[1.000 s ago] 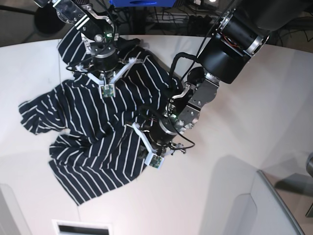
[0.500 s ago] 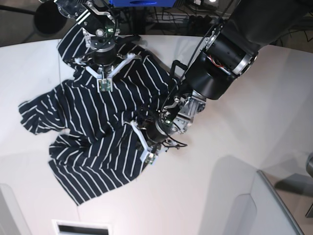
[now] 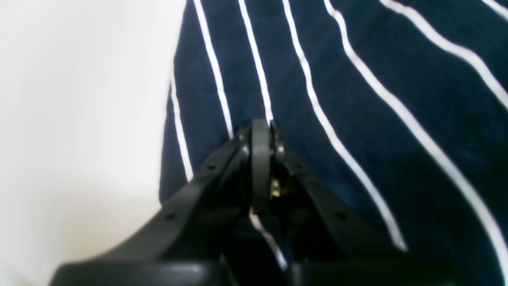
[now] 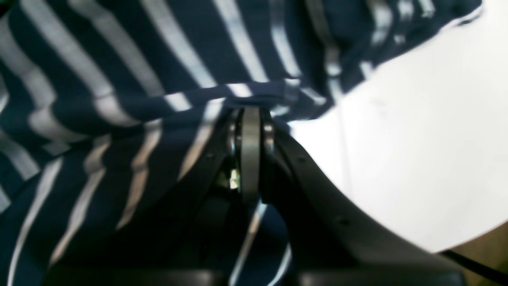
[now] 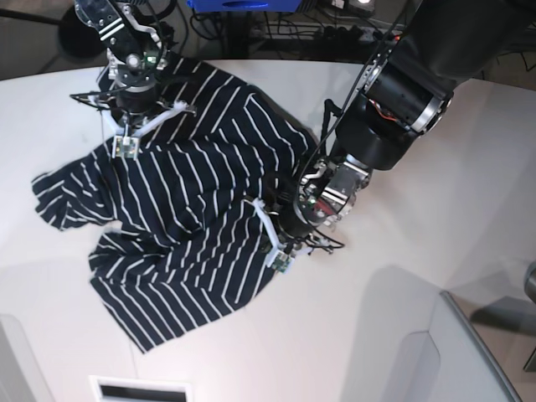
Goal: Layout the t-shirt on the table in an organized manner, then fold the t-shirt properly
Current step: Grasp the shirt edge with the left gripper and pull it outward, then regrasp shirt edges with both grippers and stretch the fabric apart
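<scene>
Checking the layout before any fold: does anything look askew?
Yes. The t-shirt lies crooked and rumpled on the table, with bunched folds near its left side; both end effectors, left and right, pinch fabric.

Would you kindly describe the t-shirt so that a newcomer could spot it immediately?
Start at the large white table. On its left half, between the two arms, lies the t-shirt, spread out but rumpled. It is the only garment there: dark navy fabric with thin, evenly spaced white stripes.

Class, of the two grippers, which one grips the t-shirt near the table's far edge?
The right gripper, at the base view's upper left; the left gripper grips the t-shirt mid-table.
</scene>
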